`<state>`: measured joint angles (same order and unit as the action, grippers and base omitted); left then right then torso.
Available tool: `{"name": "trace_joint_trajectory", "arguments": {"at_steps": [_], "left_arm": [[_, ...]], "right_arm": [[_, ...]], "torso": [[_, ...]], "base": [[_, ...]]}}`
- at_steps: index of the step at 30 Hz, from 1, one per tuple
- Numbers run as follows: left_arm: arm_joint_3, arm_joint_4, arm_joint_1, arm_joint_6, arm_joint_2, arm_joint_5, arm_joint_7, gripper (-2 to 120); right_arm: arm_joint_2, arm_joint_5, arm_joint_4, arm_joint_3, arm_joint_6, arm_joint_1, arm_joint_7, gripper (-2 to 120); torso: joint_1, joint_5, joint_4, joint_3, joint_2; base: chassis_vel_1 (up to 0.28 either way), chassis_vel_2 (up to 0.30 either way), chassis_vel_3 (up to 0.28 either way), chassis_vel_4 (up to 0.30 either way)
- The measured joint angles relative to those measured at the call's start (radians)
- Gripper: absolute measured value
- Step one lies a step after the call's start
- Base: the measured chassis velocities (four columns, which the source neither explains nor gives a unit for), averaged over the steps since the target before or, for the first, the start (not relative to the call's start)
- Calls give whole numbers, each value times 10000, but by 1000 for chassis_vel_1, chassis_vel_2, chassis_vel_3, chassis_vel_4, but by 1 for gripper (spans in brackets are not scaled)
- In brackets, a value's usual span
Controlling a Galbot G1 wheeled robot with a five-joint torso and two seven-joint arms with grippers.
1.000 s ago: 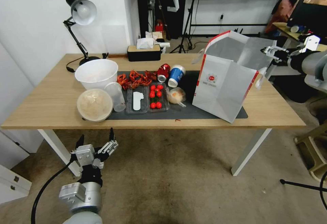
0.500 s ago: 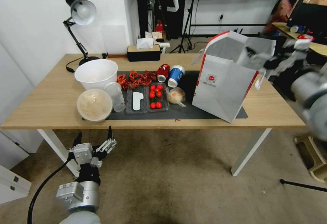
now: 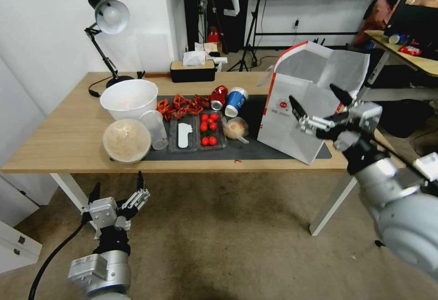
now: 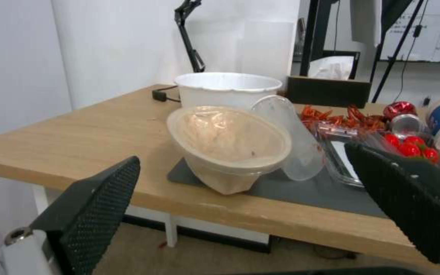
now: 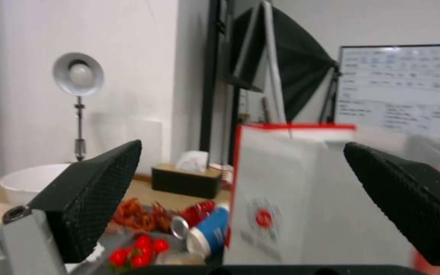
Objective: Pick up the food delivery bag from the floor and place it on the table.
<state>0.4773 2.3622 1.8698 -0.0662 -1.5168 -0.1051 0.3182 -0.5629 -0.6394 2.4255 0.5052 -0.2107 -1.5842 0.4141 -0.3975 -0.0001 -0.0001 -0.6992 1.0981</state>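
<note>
**Delivery bag stands on the table, both grippers empty**

The food delivery bag [image 3: 299,117] stands upright on the right part of the table [image 3: 68,140], its base partly on the dark grey mat [image 3: 255,147] and its top open, showing the silver lining. Its red trim and round red logo face the robot. In the right wrist view the bag [image 5: 281,198] fills the middle ground, with the logo low on its front panel.

The right gripper [image 3: 319,108] hangs in the air in front of the bag's near right corner, its fingers spread wide and holding nothing. No part of it touches the bag as far as the head view shows.

The left gripper [image 3: 116,190] hangs in front of the table's front edge, above tabletop height, also with its fingers apart and empty. Its wrist camera looks across the tabletop at a lidded beige bowl [image 4: 227,147] tilted on the mat's edge, a white bowl [image 4: 227,89] behind it and a clear plastic cup [image 4: 291,141] lying on its side.

Left of the bag on the mat lie a tray of cherry tomatoes [image 3: 209,129], a blue paper cup [image 3: 236,101] on its side, a red can [image 3: 219,95] and a heap of red crayfish [image 3: 180,105]. A desk lamp [image 3: 107,31] and a tissue box [image 3: 193,68] stand at the table's back edge.
</note>
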Motion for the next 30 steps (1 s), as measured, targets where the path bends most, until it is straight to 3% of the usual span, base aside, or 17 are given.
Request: {"name": "trace_joint_trajectory", "arguments": {"at_steps": [10, 17, 30], "left_arm": [[-117, -386, -133, -97, 226, -9, -19, 100], [-213, -598, -194, -81, 404, -109, -28, 100], [-312, -871, -192, 27, 746, -169, 10, 100]], "right_arm": [[-2070, 2571, -626, -331, -1530, -2718, 515, 100], [-3139, 3450, -1298, -932, -1950, -3137, 452, 100], [-3705, 3733, -1623, -1115, -2040, -3180, 303, 100]], "torso": [[0, -1, -1, -1, 0], [0, 1, 2, -1, 0], [-1, 0, 1, -1, 0]], "base": [[0, 0, 0, 0], [0, 0, 0, 0], [0, 0, 0, 0]]}}
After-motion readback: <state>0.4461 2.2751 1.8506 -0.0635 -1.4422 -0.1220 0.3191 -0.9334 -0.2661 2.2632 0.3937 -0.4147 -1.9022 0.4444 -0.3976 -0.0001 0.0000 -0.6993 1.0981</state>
